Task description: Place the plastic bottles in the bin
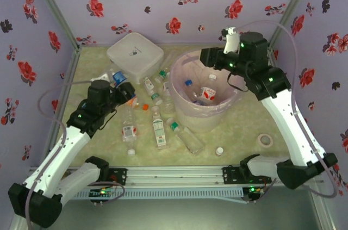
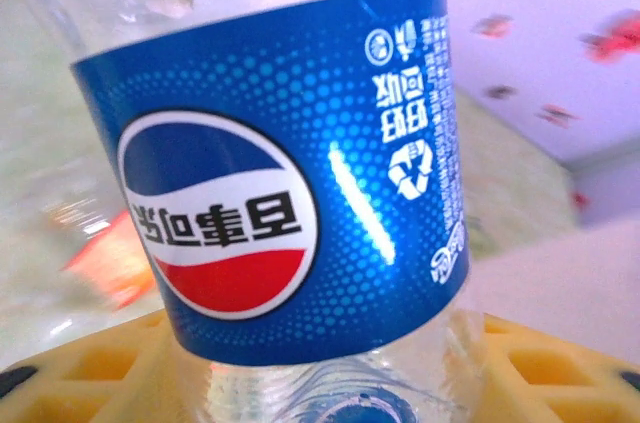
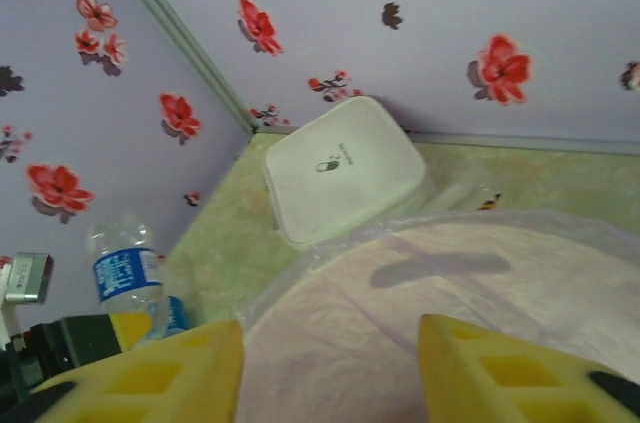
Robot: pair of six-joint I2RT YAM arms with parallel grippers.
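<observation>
My left gripper is shut on a clear plastic bottle with a blue Pepsi label and a blue cap, held well above the table left of the bin. The same bottle stands at the left of the right wrist view. The bin, lined with a pale pink bag, holds a few bottles. My right gripper hangs over the bin's far rim, open, with nothing between its yellow fingers. Several more bottles lie on the table between the arms.
A white lidded box sits at the back left corner. A tape ring lies right of the bin and a loose white cap in front of it. Flowered walls close in the table on three sides.
</observation>
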